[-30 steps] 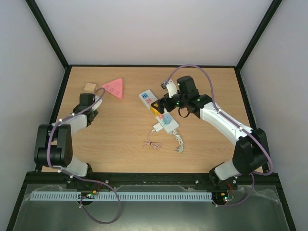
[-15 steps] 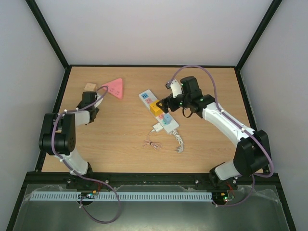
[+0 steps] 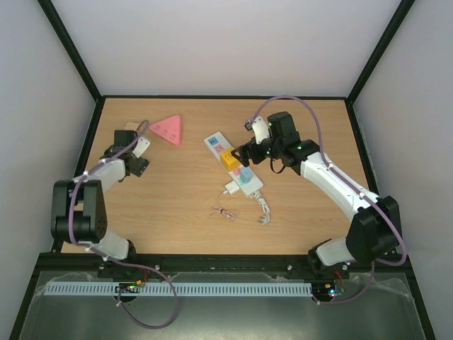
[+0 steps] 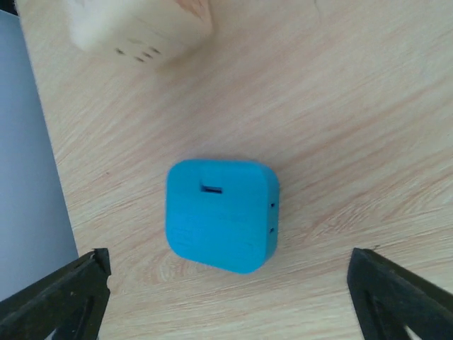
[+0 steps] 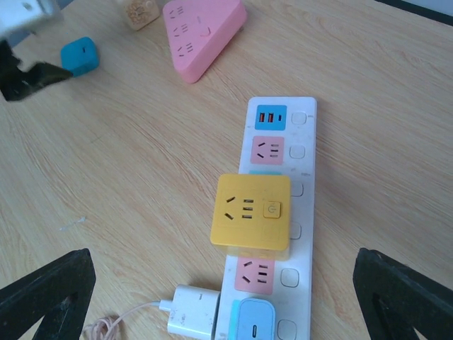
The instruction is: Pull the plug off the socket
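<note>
The socket (image 3: 233, 165) (image 5: 279, 212) is a long white power strip lying mid-table, with a yellow cube adapter (image 5: 253, 211) and a pale blue adapter (image 5: 255, 322) plugged into it. The plug (image 3: 231, 188) (image 5: 192, 320), a small white charger, rests against the strip's left side near its cord end. Its thin pinkish cable (image 3: 224, 212) trails toward the front. My right gripper (image 3: 244, 152) (image 5: 221, 283) hovers open above the strip, touching nothing. My left gripper (image 3: 138, 157) (image 4: 226, 283) is open at the far left over a blue block (image 4: 221, 214), not touching it.
A pink triangle block (image 3: 168, 129) (image 5: 202, 32) and a small wooden cube (image 3: 132, 128) (image 4: 138, 25) lie at the back left near the left gripper. The strip's thick white cord (image 3: 263, 209) curls toward the front. Black frame rails border the table.
My left gripper has gone from shut to open and its arm has shifted slightly. The right arm drew back a little from the strip and stayed open.
</note>
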{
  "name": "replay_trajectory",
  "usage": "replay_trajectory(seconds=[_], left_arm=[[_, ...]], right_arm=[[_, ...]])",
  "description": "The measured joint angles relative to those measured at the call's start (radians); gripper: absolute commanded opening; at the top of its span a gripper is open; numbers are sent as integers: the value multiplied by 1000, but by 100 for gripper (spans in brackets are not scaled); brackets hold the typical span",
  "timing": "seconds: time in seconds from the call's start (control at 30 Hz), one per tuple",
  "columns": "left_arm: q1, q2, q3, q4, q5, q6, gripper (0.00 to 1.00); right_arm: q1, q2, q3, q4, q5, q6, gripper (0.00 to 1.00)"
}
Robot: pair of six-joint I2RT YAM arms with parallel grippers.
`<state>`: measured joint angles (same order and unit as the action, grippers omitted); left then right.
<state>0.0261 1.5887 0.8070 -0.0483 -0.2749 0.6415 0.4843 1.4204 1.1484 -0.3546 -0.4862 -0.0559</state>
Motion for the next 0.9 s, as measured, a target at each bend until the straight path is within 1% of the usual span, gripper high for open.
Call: replay_trajectory(seconds=[0.13,0.3,0.47,0.57,0.67,0.8,0.9], left_arm=[[8,-125,76,-144,111,-10,100],[8,-259,126,-273,267,-14,100],[-11,-314,146,-414,521,-45,100],[-82,-333,155,-453,621,-89,100],[-188,-327,189,-460,678,-145,100],[-288,-297,230,-434,719,-207,100],[-331,-254,243,-398,723,-252,100]], right_arm=[[-2,0,2,-14,7,-21,98],[-7,3,18,-38,7,-42,98],[-7,12,8,-31,10,-54,98],[-7,8,-41,-8,32,-62,98],[-7,8,-95,1,68,-76,98],[-7,8,-142,22,109,-94,100],[-9,8,-189,51,136,-112,97]])
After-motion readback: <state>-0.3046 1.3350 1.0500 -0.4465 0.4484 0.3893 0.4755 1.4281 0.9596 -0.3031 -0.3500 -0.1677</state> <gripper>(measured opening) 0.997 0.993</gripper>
